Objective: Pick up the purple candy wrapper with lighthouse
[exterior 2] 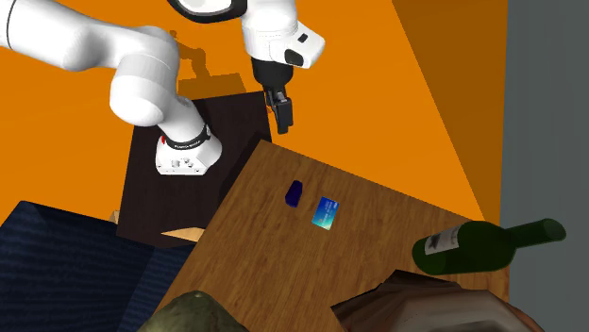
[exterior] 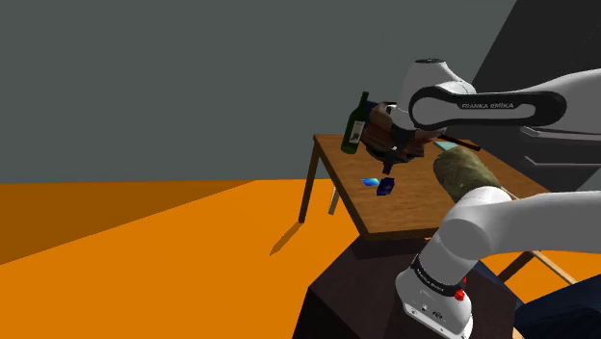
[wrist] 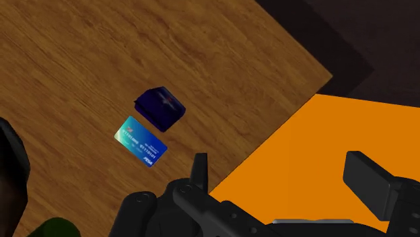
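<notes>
Shoulder view: the gripper (exterior: pixel 388 166) merges with the brown clutter (exterior: pixel 409 146) behind it; the dark purple wrapper (exterior: pixel 386 188) lies on the wooden table (exterior: pixel 414 207) near it. Second exterior view: the wrapper (exterior 2: pixel 294 193) lies just beside a blue card (exterior 2: pixel 326 212). Wrist view: the fingers (wrist: pixel 367 180) stand apart, the wrapper (wrist: pixel 160 109) ahead, not between them, its print illegible.

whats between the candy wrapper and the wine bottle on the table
A blue card lies flat on the table between the dark purple wrapper and the green bottle, close by the wrapper. The second exterior view shows it.
</notes>
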`<control>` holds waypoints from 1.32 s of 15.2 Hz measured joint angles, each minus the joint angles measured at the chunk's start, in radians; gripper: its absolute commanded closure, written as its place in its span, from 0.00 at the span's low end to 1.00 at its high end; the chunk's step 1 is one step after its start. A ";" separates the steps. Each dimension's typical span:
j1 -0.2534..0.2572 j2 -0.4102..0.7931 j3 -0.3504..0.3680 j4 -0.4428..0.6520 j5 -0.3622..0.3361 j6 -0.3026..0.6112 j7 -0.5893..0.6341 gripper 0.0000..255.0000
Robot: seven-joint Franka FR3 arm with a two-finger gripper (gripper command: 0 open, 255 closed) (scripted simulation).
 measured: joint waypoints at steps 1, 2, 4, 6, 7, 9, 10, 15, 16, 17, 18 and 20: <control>-0.013 0.010 -0.020 -0.023 -0.021 0.047 -0.010 0.00; -0.032 0.026 -0.051 -0.040 -0.050 0.097 -0.029 0.00; -0.063 0.050 -0.096 -0.079 -0.096 0.190 -0.053 0.00; -0.092 0.098 -0.146 -0.098 -0.142 0.289 -0.080 0.00; -0.101 0.130 -0.171 -0.095 -0.161 0.336 -0.094 0.00; -0.121 0.203 -0.225 -0.097 -0.200 0.443 -0.119 0.00; -0.129 0.246 -0.253 -0.098 -0.220 0.503 -0.131 0.00; -0.147 0.393 -0.345 -0.101 -0.269 0.708 -0.171 0.00; -0.146 0.418 -0.354 -0.103 -0.274 0.736 -0.171 0.00; -0.148 0.429 -0.355 -0.108 -0.278 0.753 -0.167 0.00; -0.146 0.448 -0.362 -0.108 -0.280 0.773 -0.168 0.00; -0.144 0.498 -0.371 -0.116 -0.289 0.829 -0.159 0.00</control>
